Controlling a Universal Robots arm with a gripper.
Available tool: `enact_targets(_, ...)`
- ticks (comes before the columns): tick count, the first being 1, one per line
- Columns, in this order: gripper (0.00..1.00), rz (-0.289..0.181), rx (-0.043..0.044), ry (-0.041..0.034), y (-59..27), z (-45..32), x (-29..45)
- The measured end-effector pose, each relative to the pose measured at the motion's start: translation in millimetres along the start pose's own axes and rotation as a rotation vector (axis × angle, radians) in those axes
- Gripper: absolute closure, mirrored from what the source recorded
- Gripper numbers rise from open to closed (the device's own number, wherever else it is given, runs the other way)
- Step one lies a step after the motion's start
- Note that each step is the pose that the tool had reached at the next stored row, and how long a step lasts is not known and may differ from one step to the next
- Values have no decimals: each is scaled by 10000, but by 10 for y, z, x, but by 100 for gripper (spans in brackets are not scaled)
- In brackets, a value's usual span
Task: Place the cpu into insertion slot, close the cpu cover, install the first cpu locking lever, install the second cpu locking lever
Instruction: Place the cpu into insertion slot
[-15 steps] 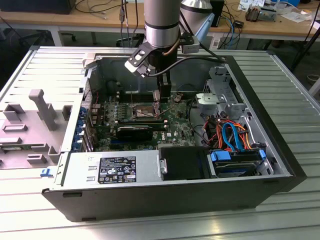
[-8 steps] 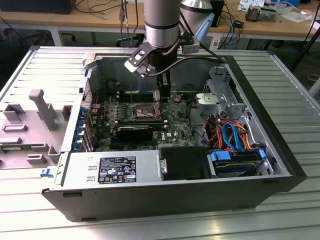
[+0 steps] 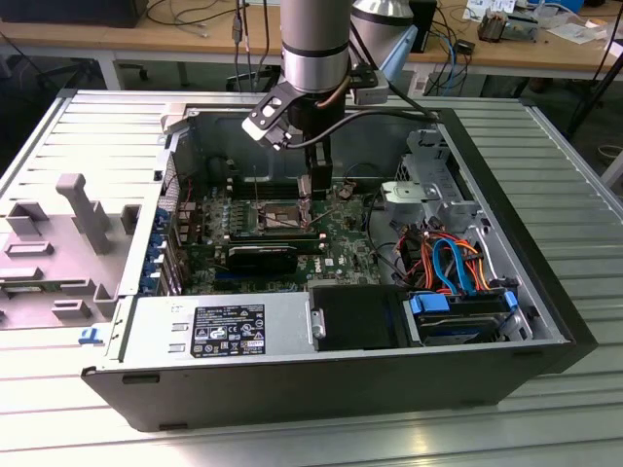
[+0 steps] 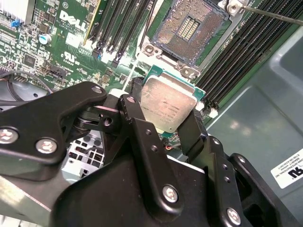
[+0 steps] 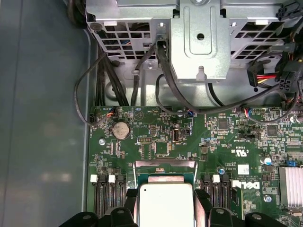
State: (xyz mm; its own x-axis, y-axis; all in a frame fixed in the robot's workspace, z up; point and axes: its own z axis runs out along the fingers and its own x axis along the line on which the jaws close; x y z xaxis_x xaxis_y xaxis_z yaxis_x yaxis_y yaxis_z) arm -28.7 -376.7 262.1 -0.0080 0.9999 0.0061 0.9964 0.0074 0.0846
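**Cpu gripped above the open slot**

Inside the open case (image 3: 545, 292), the board (image 3: 346, 243) lies flat. The gripper (image 4: 165, 120) hangs over the board's middle, its fingers (image 4: 137, 118) pinching the cpu (image 4: 168, 104) by two edges. The slot (image 4: 189, 28) lies uncovered just beside the cpu, apart from it.

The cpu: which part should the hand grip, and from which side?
By two opposite edges, coming from the lid side. The cpu is a thin flat square, so only its edges offer opposed faces, and its underside must stay free to meet the insertion slot. The hand holds it this way, a finger on each side.
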Motion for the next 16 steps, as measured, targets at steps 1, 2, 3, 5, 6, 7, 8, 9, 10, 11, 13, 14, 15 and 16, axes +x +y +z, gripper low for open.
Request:
enact_targets(1,45,7,0,-1,0,0,0)
enact_targets(2,45,15,0,-3,0,1,0)
enact_targets(3,45,23,0,-4,0,1,0)
enact_targets(5,45,41,0,-8,0,1,0)
enact_targets(6,45,49,0,-10,0,1,0)
enact_targets(7,45,67,0,-13,0,2,0)
enact_targets(8,45,86,-1,-16,0,2,0)
enact_targets(9,45,101,-1,-17,0,2,0)
enact_targets(10,45,113,-1,-18,0,2,0)
enact_targets(11,45,129,-1,-20,0,2,0)
enact_targets(13,45,160,-1,-25,0,2,0)
enact_targets(14,45,175,-1,-27,0,2,0)
enact_targets(15,45,187,-2,-29,0,2,0)
enact_targets(16,45,199,-1,-30,0,2,0)
